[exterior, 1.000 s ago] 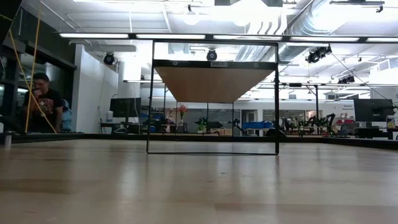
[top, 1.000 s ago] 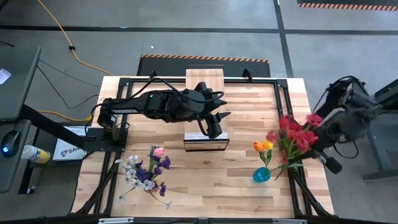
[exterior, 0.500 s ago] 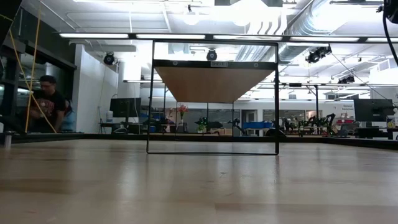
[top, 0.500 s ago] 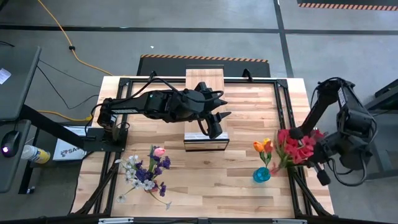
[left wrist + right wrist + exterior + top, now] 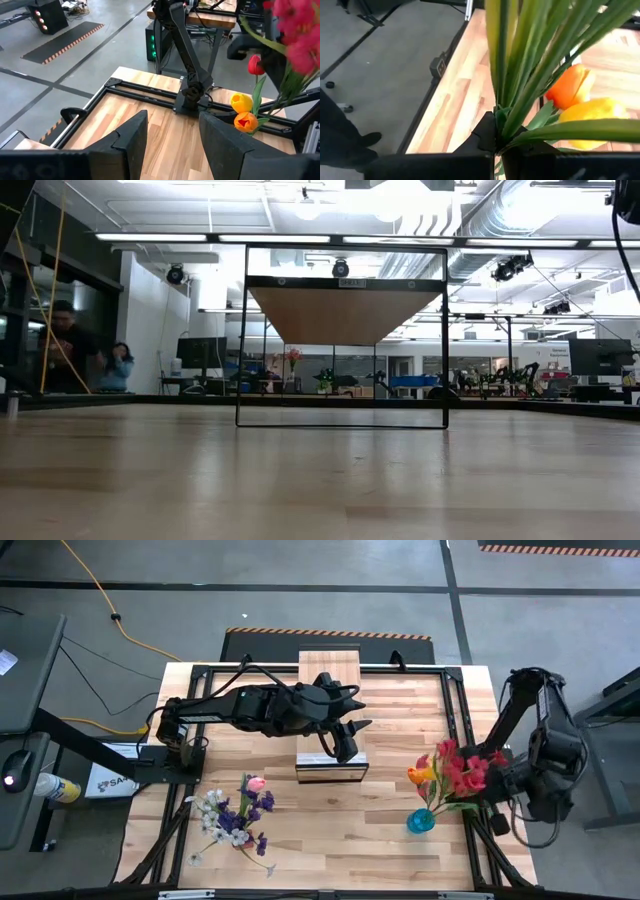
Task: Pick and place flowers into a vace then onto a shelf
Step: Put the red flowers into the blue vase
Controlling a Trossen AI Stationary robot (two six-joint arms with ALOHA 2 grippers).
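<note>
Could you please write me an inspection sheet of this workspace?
Surface: slatted wooden table, bare in places.
Job's things: shelf mid-table; blue vase holding orange and yellow tulips; loose spray bunch lying front left; red bunch held up.
Clutter: nothing seen.
Grippers: left gripper open over the shelf; right gripper shut on the red bunch's stems beside the vase.
Cables: yellow cable on floor.
Surroundings: people in the background.

A white box beside the table's left edge shows the partly hidden letters "SA"; nothing else is legible.
</note>
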